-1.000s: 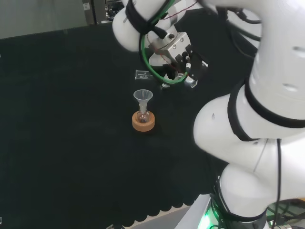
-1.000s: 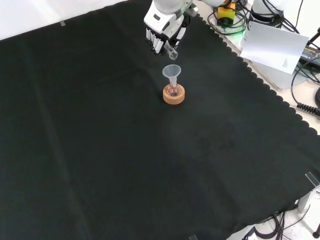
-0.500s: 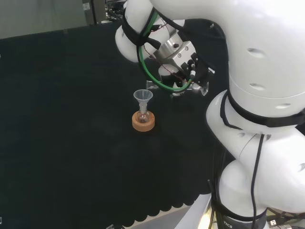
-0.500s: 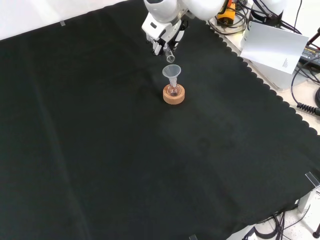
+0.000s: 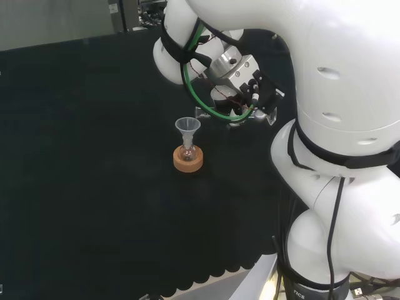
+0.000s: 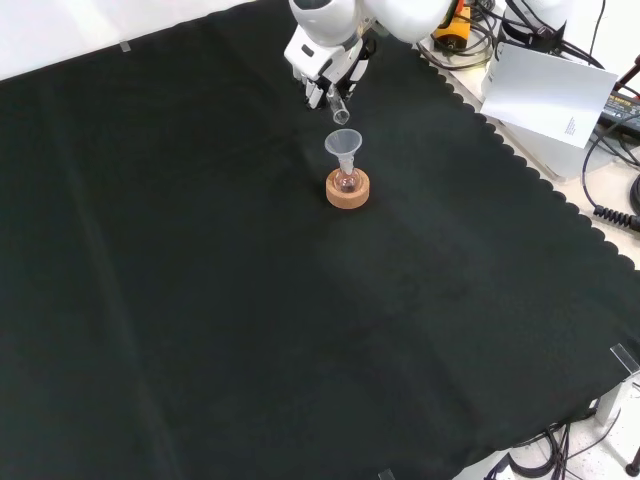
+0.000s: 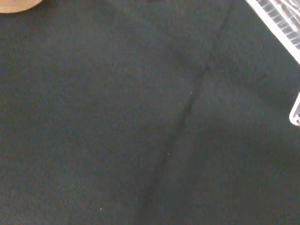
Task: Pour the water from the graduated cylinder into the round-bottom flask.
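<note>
Front view: round-bottom flask (image 6: 347, 182) sits in cork stand (image 6: 348, 190) on cloth (image 6: 250, 330), funnel (image 6: 343, 146) in its neck; graduated cylinder (image 6: 339, 106), in the hand (image 6: 322, 58), tilted just above and behind funnel.

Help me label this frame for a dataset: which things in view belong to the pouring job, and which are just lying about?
Belonging to the job:
- graduated cylinder, tilted, held by the hand
- funnel in the flask's neck
- round-bottom flask
- cork ring under the flask

Just lying about:
- white sheet beyond the cloth's edge
- cables beside it
- yellow object at the front view's top
</note>
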Available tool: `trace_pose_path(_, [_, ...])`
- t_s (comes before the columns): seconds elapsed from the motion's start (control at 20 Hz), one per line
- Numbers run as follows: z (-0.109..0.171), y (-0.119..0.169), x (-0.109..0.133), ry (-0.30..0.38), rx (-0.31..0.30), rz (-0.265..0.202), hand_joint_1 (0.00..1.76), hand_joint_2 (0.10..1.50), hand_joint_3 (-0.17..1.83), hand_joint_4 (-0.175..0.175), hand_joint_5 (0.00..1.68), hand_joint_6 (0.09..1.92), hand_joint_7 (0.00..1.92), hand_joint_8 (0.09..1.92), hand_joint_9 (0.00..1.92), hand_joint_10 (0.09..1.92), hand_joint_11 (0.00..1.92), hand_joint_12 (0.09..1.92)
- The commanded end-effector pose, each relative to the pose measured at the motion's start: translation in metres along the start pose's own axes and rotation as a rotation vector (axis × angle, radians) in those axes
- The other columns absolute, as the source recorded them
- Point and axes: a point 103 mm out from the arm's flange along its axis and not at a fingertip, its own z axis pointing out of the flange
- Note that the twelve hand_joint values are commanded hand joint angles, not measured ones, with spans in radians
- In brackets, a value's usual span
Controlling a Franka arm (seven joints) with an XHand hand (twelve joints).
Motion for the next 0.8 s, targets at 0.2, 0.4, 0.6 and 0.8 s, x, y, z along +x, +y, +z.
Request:
trace_pose_path(0.2, [-0.0082,-0.0018,0.0019,-0.063,0.001,0.005,1.14,1.23,-0.17,-0.175,0.93,1.12,1.29,0.23,1.45,0.09,1.29,0.68])
trace_pose_path(0.4, [-0.0107,-0.0012,0.0041,-0.086,0.009,0.006,1.14,1.23,-0.17,-0.175,0.93,1.12,1.29,0.23,1.45,0.09,1.29,0.68])
trace_pose_path(0.6, [-0.0124,-0.0012,0.0058,-0.112,0.011,0.007,1.14,1.23,-0.17,-0.175,0.93,1.12,1.29,0.23,1.45,0.09,1.29,0.68])
trace_pose_path(0.8, [-0.0141,-0.0019,0.0056,-0.137,0.012,0.014,1.14,1.23,-0.17,-0.175,0.93,1.12,1.29,0.23,1.44,0.09,1.28,0.68])
